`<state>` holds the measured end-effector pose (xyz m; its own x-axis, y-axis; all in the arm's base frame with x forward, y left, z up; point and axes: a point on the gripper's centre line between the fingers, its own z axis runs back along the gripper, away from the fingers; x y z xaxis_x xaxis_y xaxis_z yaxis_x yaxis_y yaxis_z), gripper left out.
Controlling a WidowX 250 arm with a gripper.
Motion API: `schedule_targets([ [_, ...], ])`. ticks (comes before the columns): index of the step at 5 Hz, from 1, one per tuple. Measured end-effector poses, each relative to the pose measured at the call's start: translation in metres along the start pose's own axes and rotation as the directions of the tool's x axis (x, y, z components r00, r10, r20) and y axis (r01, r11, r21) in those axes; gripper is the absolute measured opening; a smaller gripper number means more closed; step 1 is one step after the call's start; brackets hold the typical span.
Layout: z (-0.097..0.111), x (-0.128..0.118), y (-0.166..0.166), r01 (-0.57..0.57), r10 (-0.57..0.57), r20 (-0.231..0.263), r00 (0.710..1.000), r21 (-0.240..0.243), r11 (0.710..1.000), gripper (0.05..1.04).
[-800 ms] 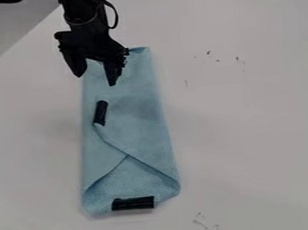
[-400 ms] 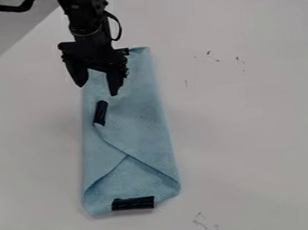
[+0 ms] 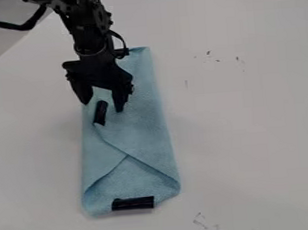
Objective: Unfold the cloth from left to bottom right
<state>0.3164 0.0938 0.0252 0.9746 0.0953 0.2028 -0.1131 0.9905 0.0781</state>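
While the end effector (image 3: pixel 102 106) hangs over the upper black tab (image 3: pixel 100 113): fingers spread, one each side of it as seen; nothing pinched. Contact w/ cloth: can't tell.
Blue cloth (image 3: pixel 140 70): folded long & narrow on the bench (image 3: pixel 251 124), under the end effector, running toward the camera.
Upper black tab: at L tip of the folded flap (image 3: pixel 135 133), prob. the grab pt for this step. Center the fingers on it b4 closing, low enough to bite the tab, not so low they press into the layers below.
Grip: firm on tab + top layer only; if a lower layer comes too, the whole strip may drag, so let go & retry.
Flap: diag. edge runs from the tab down toward lower R, so lift just enough to clear, then swing in an arc to bottom R, letting it peel along the fold. Too fast or too low = bunching, prob.
Lower black tab (image 3: pixel 133 204): at the near end; keep the path clear of it.
Release: lay the corner down flat, open, then go straight up so the tab doesn't snag.
Progress: early, I'd say; flap is unopened.
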Motion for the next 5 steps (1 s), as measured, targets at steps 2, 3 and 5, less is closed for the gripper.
schedule_targets([
  [2,-0.0035,-0.0073,-0.0011,-0.026,0.026,-0.011,1.000,-0.019,0.999,1.001],
  [3,-0.0039,-0.0089,-0.0019,-0.027,0.027,-0.021,0.999,-0.027,0.999,0.964],
  [5,-0.0025,-0.0077,-0.0023,-0.012,0.011,-0.024,1.000,-0.032,0.999,0.434],
])
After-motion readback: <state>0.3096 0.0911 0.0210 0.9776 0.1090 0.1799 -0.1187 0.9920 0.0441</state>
